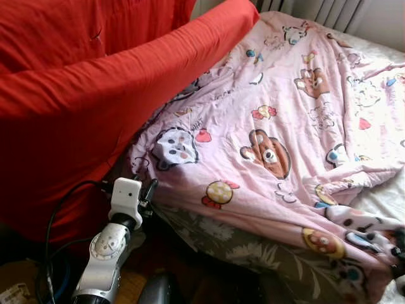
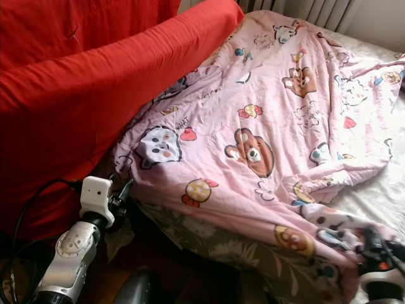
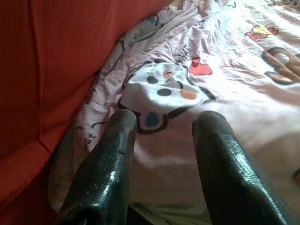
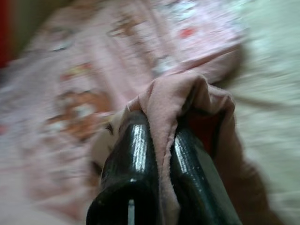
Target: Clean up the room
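Now right hand (image 4: pixel 159 140) pinching pink blanket (image 1: pixel 285 126) — left hand (image 3: pixel 161 154) parted, empty, at its corner beside red sofa (image 1: pixel 76 95).

Pink cartoon-print blanket (image 1: pixel 285 120), red cushion (image 1: pixel 82 95)

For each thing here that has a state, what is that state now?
Blanket: spread on the bed, wrinkled, one edge pinched.
Red cover: draped, lying over the blanket's left side.
Left gripper: open, at the blanket's near corner.
Right gripper: shut on a fold of blanket.
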`<state>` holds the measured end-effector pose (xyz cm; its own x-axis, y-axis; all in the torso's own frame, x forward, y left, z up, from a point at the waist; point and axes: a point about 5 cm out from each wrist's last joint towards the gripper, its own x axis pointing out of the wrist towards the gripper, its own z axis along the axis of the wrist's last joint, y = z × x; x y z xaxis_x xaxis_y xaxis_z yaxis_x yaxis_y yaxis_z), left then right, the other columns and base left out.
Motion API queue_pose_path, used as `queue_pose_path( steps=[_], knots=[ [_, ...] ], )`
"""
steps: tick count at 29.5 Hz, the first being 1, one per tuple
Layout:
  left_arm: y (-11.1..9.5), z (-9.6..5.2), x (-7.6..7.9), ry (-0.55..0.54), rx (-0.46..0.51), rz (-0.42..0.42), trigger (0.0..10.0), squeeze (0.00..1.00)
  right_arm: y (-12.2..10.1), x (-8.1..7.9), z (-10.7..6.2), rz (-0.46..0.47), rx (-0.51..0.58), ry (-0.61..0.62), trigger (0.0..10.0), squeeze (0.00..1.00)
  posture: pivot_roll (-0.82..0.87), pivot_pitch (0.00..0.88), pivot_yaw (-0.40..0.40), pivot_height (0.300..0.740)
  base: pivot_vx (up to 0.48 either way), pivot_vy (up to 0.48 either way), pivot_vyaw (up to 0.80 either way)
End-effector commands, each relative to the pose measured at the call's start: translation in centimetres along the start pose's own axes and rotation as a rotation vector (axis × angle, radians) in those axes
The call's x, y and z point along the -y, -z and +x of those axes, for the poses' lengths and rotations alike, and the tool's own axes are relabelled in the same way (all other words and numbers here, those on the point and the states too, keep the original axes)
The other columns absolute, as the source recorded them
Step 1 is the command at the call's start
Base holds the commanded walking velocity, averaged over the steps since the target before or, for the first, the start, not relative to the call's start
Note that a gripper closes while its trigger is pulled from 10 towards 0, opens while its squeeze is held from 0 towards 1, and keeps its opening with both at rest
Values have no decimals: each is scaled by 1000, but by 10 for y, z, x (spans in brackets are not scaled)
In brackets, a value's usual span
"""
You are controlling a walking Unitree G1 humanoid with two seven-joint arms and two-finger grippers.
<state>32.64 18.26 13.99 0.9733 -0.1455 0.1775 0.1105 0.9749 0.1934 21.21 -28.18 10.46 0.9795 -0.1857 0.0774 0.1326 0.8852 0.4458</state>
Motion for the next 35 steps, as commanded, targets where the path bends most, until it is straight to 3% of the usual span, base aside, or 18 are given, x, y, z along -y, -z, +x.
queue_pose_path(
  steps=[1, 3, 7, 9, 10, 11, 12, 13, 14, 21, 25, 35],
  knots=[
    [10, -4, 2, 9, -36, -2, 10000, 0, 11, 0, -8, 18, -68, -14, 0, 0, 63, 266, -32, 622, 0, 0, 0],
    [10, -4, 3, 10, -36, -3, 10000, 0, 17, 2, -9, 9, -87, 12, 0, 0, 63, 266, -32, 622, 0, 0, 0],
    [10, -5, 2, 9, -35, -4, 10000, 0, 43, 14, -15, 20, -226, 100, 0, 0, 65, 266, -34, 622, 0, 0, 0],
    [10, -5, 3, 9, -34, -4, 10000, 0, 48, 18, -18, -27, -244, 125, 0, 0, 66, 268, -36, 622, 0, 0, 0],
    [10, -5, 2, 9, -34, -3, 10000, 0, 52, 22, -18, -3, -254, 168, 6941, 0, 71, 270, -33, 622, 0, 0, 0],
    [10, -6, 2, 9, -36, -3, 10000, 0, 54, 27, -18, 26, -253, 216, 10000, 0, 70, 271, -35, 622, 0, 0, 0],
    [10, -6, 2, 9, -36, -3, 10000, 0, 54, 27, -18, 26, -253, 216, 10000, 0, 70, 271, -35, 622, 0, 0, 0],
    [11, -7, 2, 8, -37, -3, 10000, 0, 56, 29, -18, 53, -253, 241, 10000, 373, 70, 271, -35, 622, 0, 0, 0],
    [11, -7, 2, 8, -38, -2, 10000, 0, 57, 29, -18, 66, -252, 249, 10000, 1000, 73, 273, -34, 622, 0, 0, 0],
    [12, -8, 2, 11, -43, -1, 10000, 0, 68, 23, -17, 39, -313, 211, 10000, 1000, 75, 279, -35, 622, 0, 0, 0],
    [13, -9, 2, 10, -47, 1, 10000, 0, 69, 15, -19, 37, -347, 119, 10000, 1000, 72, 284, -34, 622, 0, 0, 0],
    [13, -9, 2, 12, -47, 0, 10000, 0, 66, 16, -26, 30, -344, 97, 10000, 1000, 70, 289, -37, 622, 0, 0, 0]
  ],
)
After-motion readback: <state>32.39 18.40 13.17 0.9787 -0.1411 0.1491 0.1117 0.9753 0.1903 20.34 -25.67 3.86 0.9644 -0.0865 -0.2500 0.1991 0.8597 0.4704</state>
